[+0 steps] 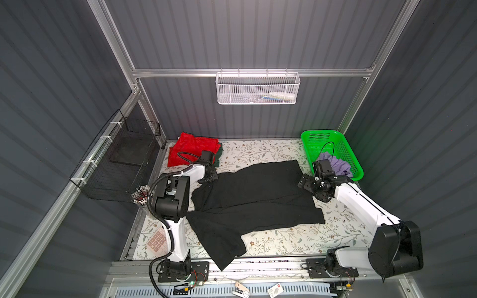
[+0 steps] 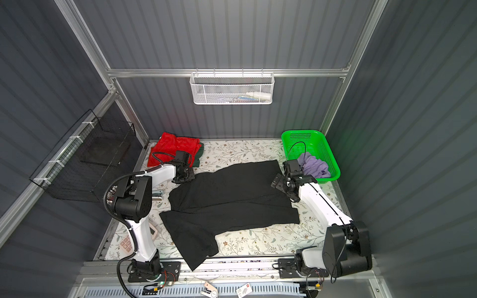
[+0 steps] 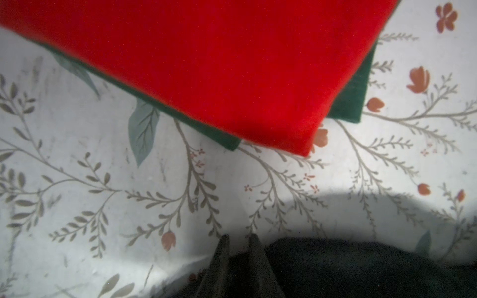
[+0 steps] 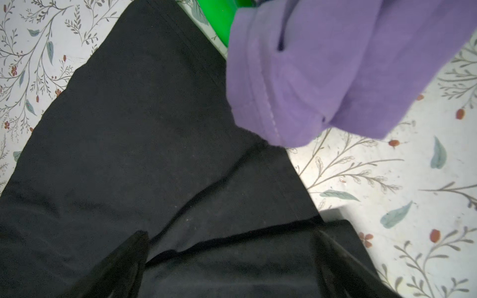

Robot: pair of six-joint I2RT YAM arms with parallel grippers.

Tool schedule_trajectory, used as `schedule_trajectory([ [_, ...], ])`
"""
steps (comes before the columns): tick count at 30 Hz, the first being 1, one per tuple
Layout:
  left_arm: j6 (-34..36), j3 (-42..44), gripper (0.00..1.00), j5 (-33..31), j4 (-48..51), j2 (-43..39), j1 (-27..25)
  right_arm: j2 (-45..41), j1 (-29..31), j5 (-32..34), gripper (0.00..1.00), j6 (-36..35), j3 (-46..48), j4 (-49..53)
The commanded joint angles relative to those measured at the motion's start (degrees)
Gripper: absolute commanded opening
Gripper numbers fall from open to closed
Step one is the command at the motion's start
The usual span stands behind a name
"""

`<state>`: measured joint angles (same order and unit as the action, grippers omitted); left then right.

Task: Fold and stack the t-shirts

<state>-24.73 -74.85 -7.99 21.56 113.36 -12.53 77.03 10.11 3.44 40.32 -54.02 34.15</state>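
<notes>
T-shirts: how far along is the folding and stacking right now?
Done: the red shirt lies folded on the dark green shirt at the back left corner. In hand: the black shirt is spread mid-table, partly folded, the left pincer nearly closed at its edge, the right pincer open above it. Left: the lavender shirt, crumpled in the basket.

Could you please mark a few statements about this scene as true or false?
1. The red shirt lies on the dark green shirt. True.
2. The lavender shirt is spread flat on the table. False: the lavender shirt is bunched in the green basket.
3. The black shirt hangs over the table's front edge. True.
4. The right end effector is shut on the black shirt. False: the right end effector is open over it.
</notes>
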Motion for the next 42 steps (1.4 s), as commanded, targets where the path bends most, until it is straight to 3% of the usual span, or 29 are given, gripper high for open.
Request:
schedule_trajectory([
  [1, -0.8, 2.1, 0.39, -1.3, 3.8, -3.6, 0.1, 0.7, -0.3, -0.8, 0.99, -1.0, -1.4, -0.1],
  [3, -1.6, 3.7, 0.48, -4.4, 4.2, -5.3, 0.1, 1.3, -0.3, -1.3, 0.99, -1.0, -1.7, -0.1],
  [8, -2.0, 7.2, 0.55, -9.1, 3.2, -8.8, 0.1, 2.6, -0.3, -2.4, 0.99, -1.2, -2.4, 0.1],
  [13, -3.2, 7.7, 0.56, -7.5, 5.8, -6.1, 0.3, 3.5, -0.4, -2.8, 0.99, -1.5, -3.2, 0.3],
  [19, -5.9, 13.4, 0.56, -2.9, -0.2, -7.5, 0.4, 5.2, -0.4, -3.2, 0.99, -2.2, -4.7, 0.4],
  [22, -6.6, 13.8, 0.47, -1.5, -1.2, -6.1, 0.4, 6.2, -0.4, -3.6, 0.99, -2.3, -5.5, 0.5],
  [26, -6.1, 13.7, 0.11, -2.2, -1.9, -5.4, 0.4, 6.9, -0.4, -3.9, 0.99, -2.3, -5.7, 0.5],
  [28, -5.5, 12.7, 0.00, -3.5, -1.8, -5.2, 0.4, 7.0, -0.4, -4.1, 0.99, -2.2, -5.7, 0.3],
  [42, 0.9, -3.7, 0.00, -7.6, 3.2, -0.9, 0.4, 12.0, -1.1, -6.4, 0.99, -2.3, -5.2, -1.4],
])
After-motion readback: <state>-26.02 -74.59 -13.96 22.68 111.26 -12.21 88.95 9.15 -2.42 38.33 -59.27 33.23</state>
